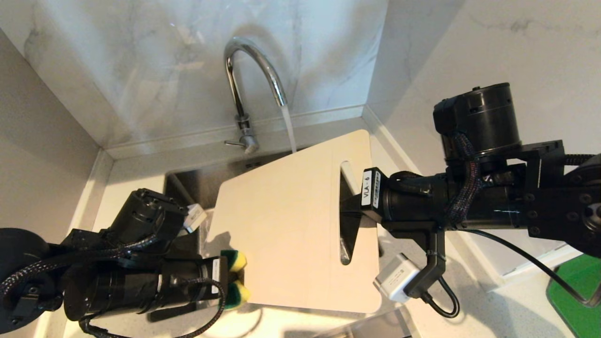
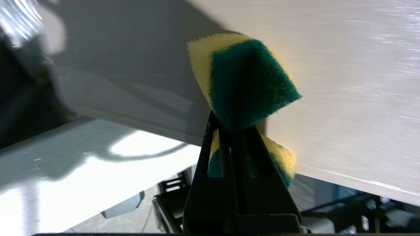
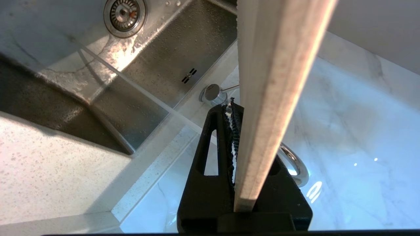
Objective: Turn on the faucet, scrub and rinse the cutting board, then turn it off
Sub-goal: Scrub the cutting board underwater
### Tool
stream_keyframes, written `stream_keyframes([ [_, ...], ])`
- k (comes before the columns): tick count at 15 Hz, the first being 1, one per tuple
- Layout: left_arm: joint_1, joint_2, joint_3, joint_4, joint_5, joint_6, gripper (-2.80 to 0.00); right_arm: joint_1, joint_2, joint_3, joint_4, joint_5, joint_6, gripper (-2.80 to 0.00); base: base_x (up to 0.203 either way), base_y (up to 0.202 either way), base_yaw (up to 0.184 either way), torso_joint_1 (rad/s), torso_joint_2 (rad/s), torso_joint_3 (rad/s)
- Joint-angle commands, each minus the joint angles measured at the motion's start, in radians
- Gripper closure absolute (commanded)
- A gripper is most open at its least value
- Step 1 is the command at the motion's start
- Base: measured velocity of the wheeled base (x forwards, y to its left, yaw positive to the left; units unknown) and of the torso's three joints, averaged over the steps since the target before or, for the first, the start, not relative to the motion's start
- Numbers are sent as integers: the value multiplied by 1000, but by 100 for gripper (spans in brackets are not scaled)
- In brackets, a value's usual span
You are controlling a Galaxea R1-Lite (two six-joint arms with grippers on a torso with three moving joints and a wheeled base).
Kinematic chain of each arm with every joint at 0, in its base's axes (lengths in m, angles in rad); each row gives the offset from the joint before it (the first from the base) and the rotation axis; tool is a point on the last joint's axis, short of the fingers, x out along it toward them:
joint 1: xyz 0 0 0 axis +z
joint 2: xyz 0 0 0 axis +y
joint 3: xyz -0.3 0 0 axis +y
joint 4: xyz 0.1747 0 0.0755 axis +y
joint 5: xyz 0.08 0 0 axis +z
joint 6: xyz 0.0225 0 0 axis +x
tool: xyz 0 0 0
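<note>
The head view shows one faucet (image 1: 253,80) at the back edge of the sink (image 1: 188,185), running — a stream falls from its spout behind the far edge of the single cutting board (image 1: 291,220). The board is off-white, thin and rectangular with rounded corners and one elongated handle slot near its right short end; it is held raised and tilted over the sink. The right gripper (image 1: 350,211) is clamped on that short end beside the slot. The right wrist view alone shows the board edge-on between the jaws, plus the wet steel basin and one drain strainer (image 3: 124,13). The left gripper (image 1: 230,277) is closed on one yellow-and-green sponge (image 1: 236,277) at the board's near left corner; the left wrist view shows the sponge pinched at its middle — its green face is turned toward the camera. One green tray (image 1: 580,295) lies at the counter's right edge.
</note>
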Motion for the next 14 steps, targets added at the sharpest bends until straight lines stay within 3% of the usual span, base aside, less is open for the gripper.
stream_keyframes([
  [1, 87, -10, 90, -57, -23, 15, 0, 0, 1, 0, -1, 3, -10, 0, 0, 0, 0, 0, 0, 0],
  [9, 484, -78, 225, -85, -273, 148, 0, 1, -5, 2, -1, 3, -5, 0, 0, 0, 0, 0, 0, 0],
  [14, 519, -117, 147, -83, -285, 154, 0, 0, -11, 5, -1, 3, -4, 0, 0, 0, 0, 0, 0, 0],
])
